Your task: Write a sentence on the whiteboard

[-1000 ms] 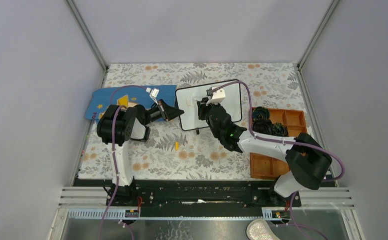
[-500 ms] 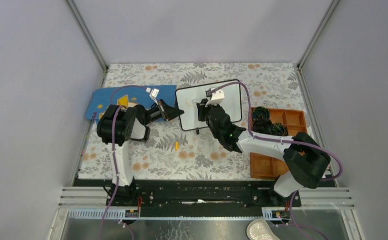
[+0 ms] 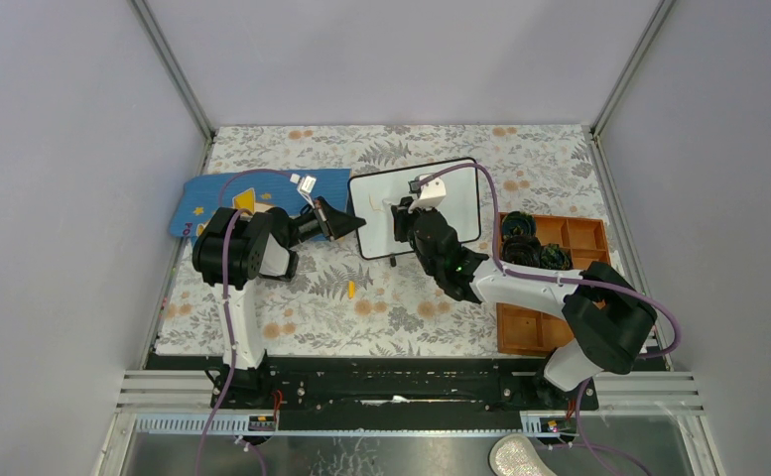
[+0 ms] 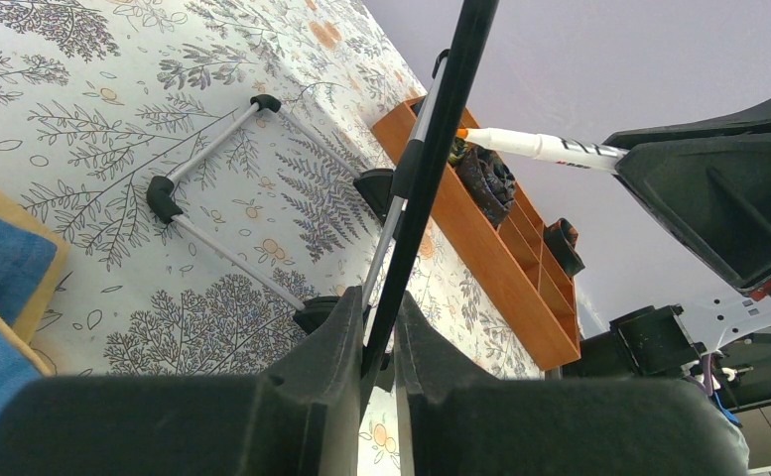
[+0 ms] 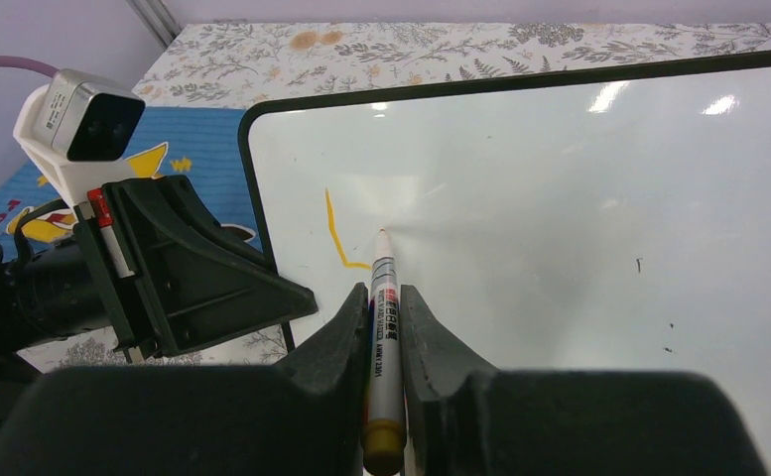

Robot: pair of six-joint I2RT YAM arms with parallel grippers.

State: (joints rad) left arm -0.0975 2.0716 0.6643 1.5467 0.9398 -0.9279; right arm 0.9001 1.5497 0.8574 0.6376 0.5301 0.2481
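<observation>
right hand (image 5: 385,294), clamped on the marker (image 5: 384,347), is edging slightly left, tip at the board (image 5: 560,198); left hand (image 4: 379,302) is clamping its edge. with one orange stroke (image 5: 334,236), writing is only beginning.

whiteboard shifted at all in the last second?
No. In the top view the whiteboard keeps the same gap to the orange tray and the blue mat.

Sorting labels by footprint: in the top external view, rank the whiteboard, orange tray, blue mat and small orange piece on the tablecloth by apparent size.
1. orange tray and whiteboard: too alike to rank, both partly covered.
2. blue mat, also partly covered.
3. small orange piece, clearly smallest.
</observation>
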